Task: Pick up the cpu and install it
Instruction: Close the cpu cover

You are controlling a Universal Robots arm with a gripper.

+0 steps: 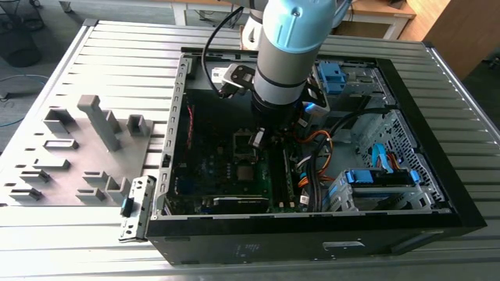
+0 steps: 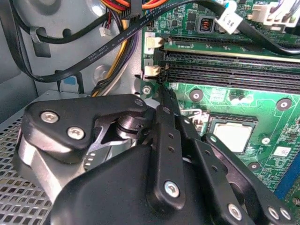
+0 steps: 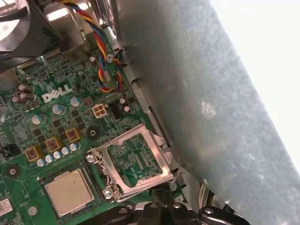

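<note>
First wrist view: the cpu sits flat in its socket on the green motherboard, the metal retention frame standing open beside it. Over in the second wrist view, the gripper hovers just beside the chip, fingers pinched together, gripping nothing.

One cpu, one open computer case, one grey fixture plate, one robot arm
</note>
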